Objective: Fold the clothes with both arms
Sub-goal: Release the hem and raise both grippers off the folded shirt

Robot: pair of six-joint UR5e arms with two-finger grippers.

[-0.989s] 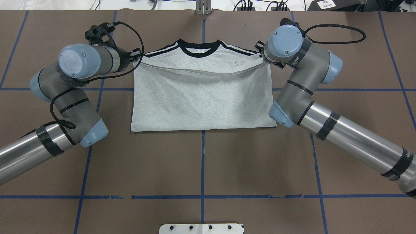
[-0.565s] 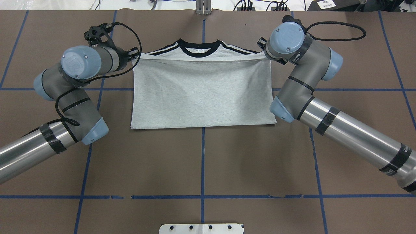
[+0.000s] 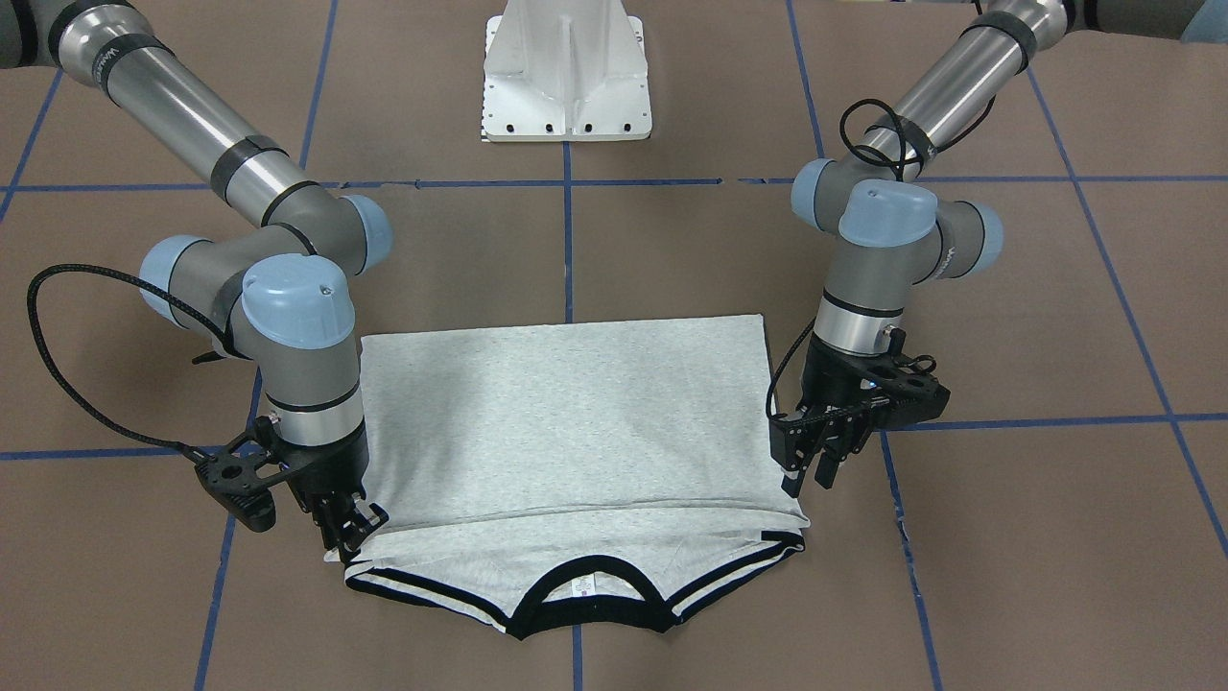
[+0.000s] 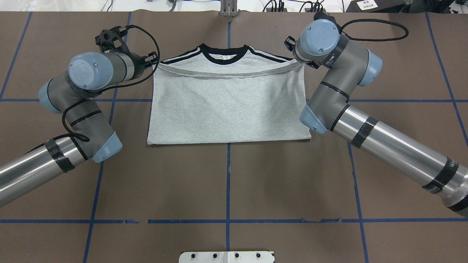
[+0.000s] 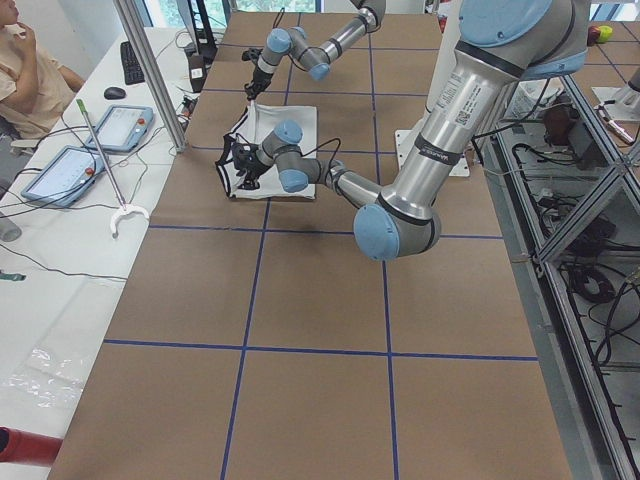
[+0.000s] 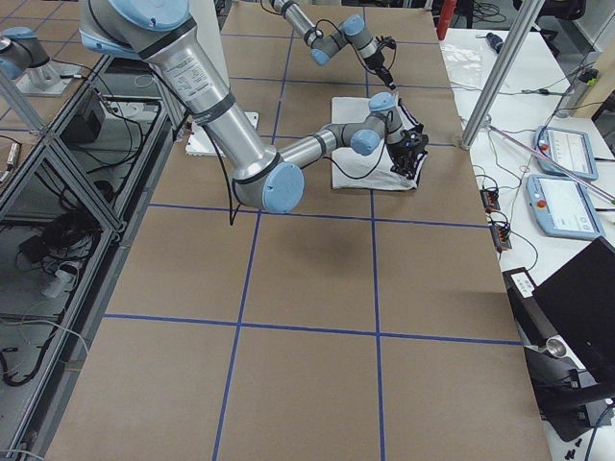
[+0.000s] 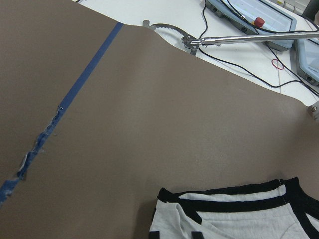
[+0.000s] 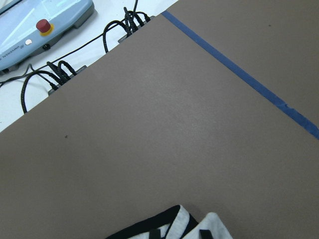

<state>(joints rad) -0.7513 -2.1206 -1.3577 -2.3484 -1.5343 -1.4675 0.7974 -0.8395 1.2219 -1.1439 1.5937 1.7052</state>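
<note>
The grey T-shirt [image 4: 226,106] lay folded in half near the middle of the bench's [image 4: 226,182] edge farthest from the robot, its black collar [image 4: 223,58] showing beyond the top layer's edge. The left hand [image 3: 809,475] hung just above one corner of that edge, fingers spread. The right hand [image 3: 347,528] sat low at the other corner; whether it pinched cloth could not be told.
</note>
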